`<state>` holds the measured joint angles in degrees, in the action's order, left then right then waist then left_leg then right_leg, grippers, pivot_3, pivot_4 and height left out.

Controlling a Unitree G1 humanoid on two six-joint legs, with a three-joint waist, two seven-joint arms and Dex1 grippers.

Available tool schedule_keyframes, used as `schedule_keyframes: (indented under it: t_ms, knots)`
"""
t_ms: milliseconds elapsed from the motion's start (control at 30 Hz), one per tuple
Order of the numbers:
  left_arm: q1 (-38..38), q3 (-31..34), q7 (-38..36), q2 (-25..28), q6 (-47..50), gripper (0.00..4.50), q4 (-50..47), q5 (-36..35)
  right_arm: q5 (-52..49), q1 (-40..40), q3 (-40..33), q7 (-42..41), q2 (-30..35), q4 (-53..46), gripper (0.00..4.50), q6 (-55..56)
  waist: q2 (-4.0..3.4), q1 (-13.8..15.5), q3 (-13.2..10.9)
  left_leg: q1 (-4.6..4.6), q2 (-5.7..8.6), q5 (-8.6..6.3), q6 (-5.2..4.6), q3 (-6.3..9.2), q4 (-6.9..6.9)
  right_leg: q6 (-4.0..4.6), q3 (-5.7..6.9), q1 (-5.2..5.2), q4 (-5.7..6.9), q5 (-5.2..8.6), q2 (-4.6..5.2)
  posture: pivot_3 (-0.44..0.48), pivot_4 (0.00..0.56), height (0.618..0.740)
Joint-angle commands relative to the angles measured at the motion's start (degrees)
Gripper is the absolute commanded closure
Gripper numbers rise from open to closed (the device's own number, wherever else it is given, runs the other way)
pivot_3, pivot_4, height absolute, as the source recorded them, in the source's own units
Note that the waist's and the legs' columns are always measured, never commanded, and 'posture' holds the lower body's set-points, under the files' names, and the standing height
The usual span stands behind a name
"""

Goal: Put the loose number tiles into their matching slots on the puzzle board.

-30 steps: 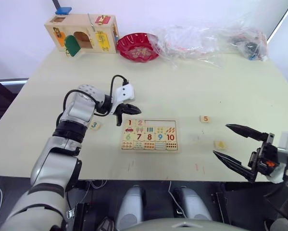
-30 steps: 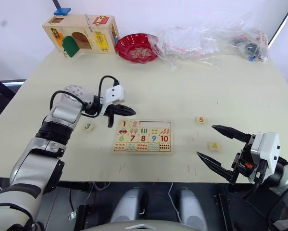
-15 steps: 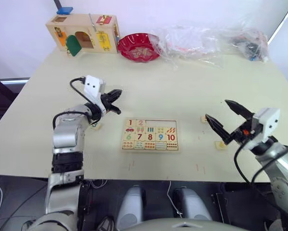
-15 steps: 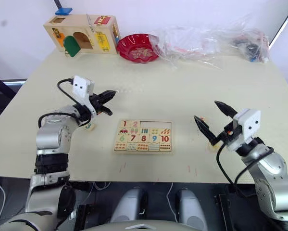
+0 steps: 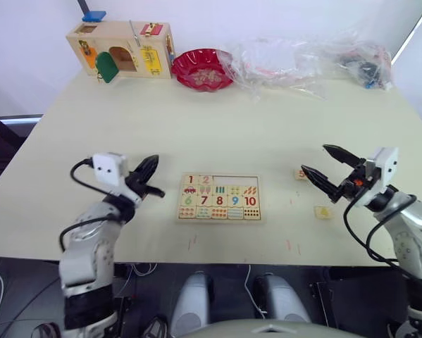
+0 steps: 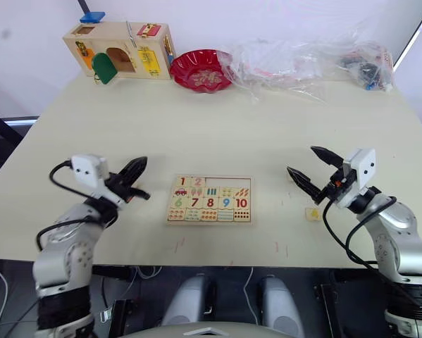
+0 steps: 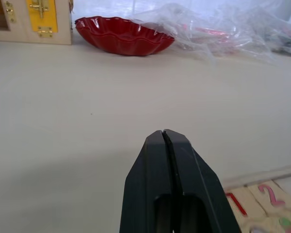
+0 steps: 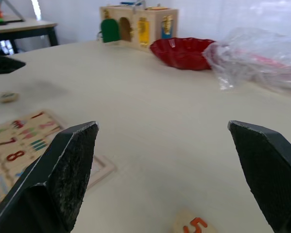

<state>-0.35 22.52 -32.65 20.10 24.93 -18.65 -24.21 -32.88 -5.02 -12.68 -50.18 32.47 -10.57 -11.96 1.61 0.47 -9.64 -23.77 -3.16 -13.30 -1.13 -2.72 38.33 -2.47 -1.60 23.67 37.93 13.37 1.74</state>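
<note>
The puzzle board (image 5: 219,198) lies near the table's front edge, with tiles 1 and 2 seated in its top row and the slots beside them bare. Loose tile 5 (image 5: 299,174) rests right of the board, and tile 4 (image 5: 323,211) lies nearer the front. My right gripper (image 5: 315,158) hovers open just over tile 5 (image 8: 196,225). Left of the board is my left gripper (image 5: 153,163), its fingers (image 7: 164,145) shut on nothing. A small tile (image 8: 8,97) lies on the table under that gripper.
At the back left stands a wooden box (image 5: 122,48) with coloured doors. A red bowl (image 5: 202,68) sits beside it, and crumpled plastic bags (image 5: 309,56) stretch along the back right. Bare table (image 5: 267,127) lies between these and the board.
My left gripper has pulled away from the board's upper left corner to the left and toward the front. My right gripper has come up from the front edge to tile 5.
</note>
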Motion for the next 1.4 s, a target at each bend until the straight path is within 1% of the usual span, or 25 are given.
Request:
schedule_keyframes:
  t_ms: [33,100,167,233,267,433,633,733,833,967,1067,1200,1267,1333,1367,1400]
  knots:
    - [5.0,3.2,-3.9,2.7,-1.0,3.28,-3.8,-4.7,-3.0,2.3,-3.9,-5.7,3.3,-0.3,0.0,0.5,0.0,0.2,0.0,-0.01,0.0,0.0,0.0,0.0,0.0,0.01,0.0,0.0,0.0,0.01,0.01,0.0,0.15,0.74]
    - [7.5,4.1,-4.6,3.7,-1.2,2.33,-4.5,-6.2,-3.4,4.1,-5.0,-7.6,4.5,-0.2,0.0,0.9,0.0,0.3,0.0,0.0,0.0,0.0,0.0,0.0,0.0,0.14,0.02,0.0,-0.02,0.08,0.04,0.0,0.15,0.74]
    - [11.3,5.9,-7.2,5.1,-1.6,1.22,-4.2,-8.0,-4.6,7.9,-7.2,-10.4,5.9,-0.2,0.0,0.7,0.01,0.3,0.0,0.0,0.0,0.0,0.0,0.0,0.01,0.23,0.03,-0.01,-0.01,0.14,0.06,0.0,0.15,0.74]
    - [14.5,7.2,-9.2,6.2,-1.7,0.23,-4.0,-9.5,-5.6,11.9,-9.3,-12.5,6.9,-1.1,0.0,0.6,0.0,0.3,0.0,0.0,0.0,-0.01,0.0,0.0,0.0,0.24,0.03,0.0,-0.03,0.15,0.07,0.0,0.15,0.74]
    - [15.8,7.7,-9.7,6.6,-1.9,0.04,-3.8,-10.0,-6.2,13.6,-10.5,-13.0,7.3,-1.6,0.0,0.3,-0.01,0.2,0.0,0.0,-0.01,-0.01,0.01,-0.01,-0.02,0.24,0.03,0.0,-0.05,0.15,0.08,0.0,0.15,0.74]
    - [21.2,9.3,-13.1,8.7,-3.5,0.04,-2.0,-10.5,-6.6,21.2,-16.0,-15.1,8.3,-1.9,0.0,1.2,-0.02,0.2,0.0,0.06,-0.06,-0.01,0.01,-0.05,-0.01,0.11,0.02,0.02,-0.05,0.24,0.14,0.0,0.15,0.74]
    - [23.2,10.4,-13.5,9.7,-3.0,0.04,-1.5,-11.4,-5.0,25.5,-17.9,-15.7,7.7,-1.6,0.0,2.8,-0.04,0.2,0.0,0.03,-0.13,-0.02,0.02,-0.01,-0.03,0.04,0.01,0.09,-0.06,0.29,0.2,0.0,0.15,0.74]
    - [23.7,10.5,-13.3,10.1,-2.6,0.04,-2.2,-11.6,-5.3,26.0,-17.6,-14.9,6.8,-1.8,0.0,3.3,-0.03,0.2,0.0,0.02,-0.14,-0.02,0.02,0.01,-0.03,0.04,-0.01,0.11,-0.07,0.29,0.23,0.0,0.15,0.74]
    - [23.4,10.4,-13.1,10.8,-2.1,0.04,-2.9,-12.2,-6.8,24.8,-17.7,-12.9,5.6,-2.7,0.0,2.6,-0.04,0.2,0.0,0.02,-0.16,-0.03,0.02,0.05,-0.04,0.03,-0.02,0.15,-0.07,0.29,0.25,0.0,0.15,0.74]
    - [23.3,10.3,-14.6,13.0,-1.5,0.04,-2.5,-12.8,-9.1,23.2,-18.0,-11.5,5.6,-4.2,0.0,1.0,-0.06,0.2,0.0,0.02,-0.17,-0.03,0.03,0.07,-0.06,0.02,-0.06,0.18,-0.07,0.3,0.26,0.0,0.15,0.74]
    - [20.8,9.8,-17.3,17.7,-0.5,0.04,0.2,-12.8,-11.3,23.0,-17.9,-13.5,7.5,-6.0,0.0,-0.8,-0.06,0.3,0.0,-0.01,-0.16,-0.03,0.03,0.06,-0.09,0.04,-0.06,0.21,-0.07,0.29,0.26,0.0,0.15,0.74]
    - [16.0,8.4,-24.4,25.9,-0.2,0.04,6.5,-12.0,-14.8,23.7,-17.2,-17.2,10.2,-10.2,0.0,-4.0,-0.11,0.3,0.0,-0.01,-0.15,-0.03,0.03,0.03,-0.09,0.03,-0.01,0.25,-0.07,0.3,0.27,0.0,0.15,0.74]
    - [12.6,7.2,-29.8,30.5,-0.4,0.04,10.7,-12.1,-16.5,23.7,-17.1,-18.6,11.8,-12.6,0.0,-5.6,-0.12,0.3,0.0,-0.01,-0.16,-0.03,0.03,0.04,-0.1,0.03,-0.01,0.25,-0.09,0.3,0.27,0.0,0.15,0.74]
    - [8.7,4.5,-35.9,35.0,-2.7,0.04,16.1,-10.3,-17.6,23.2,-16.6,-18.8,13.0,-14.7,0.0,-7.1,-0.13,0.3,0.0,-0.03,-0.15,-0.03,0.02,0.02,-0.11,0.03,-0.01,0.25,-0.09,0.3,0.26,0.0,0.15,0.74]
    - [6.2,2.9,-39.1,36.8,-3.6,0.04,19.1,-9.6,-17.9,23.2,-16.4,-19.0,13.4,-15.7,0.0,-7.5,-0.13,0.3,0.0,-0.02,-0.15,-0.03,0.03,0.0,-0.13,0.03,-0.01,0.26,-0.11,0.29,0.27,0.0,0.15,0.74]
    - [2.6,0.2,-42.5,38.6,-7.0,0.04,23.2,-7.3,-18.3,22.9,-16.4,-18.7,13.6,-16.7,0.0,-7.9,-0.14,0.3,0.0,-0.02,-0.15,-0.03,0.02,0.0,-0.14,0.04,-0.01,0.26,-0.12,0.29,0.28,0.0,0.15,0.74]
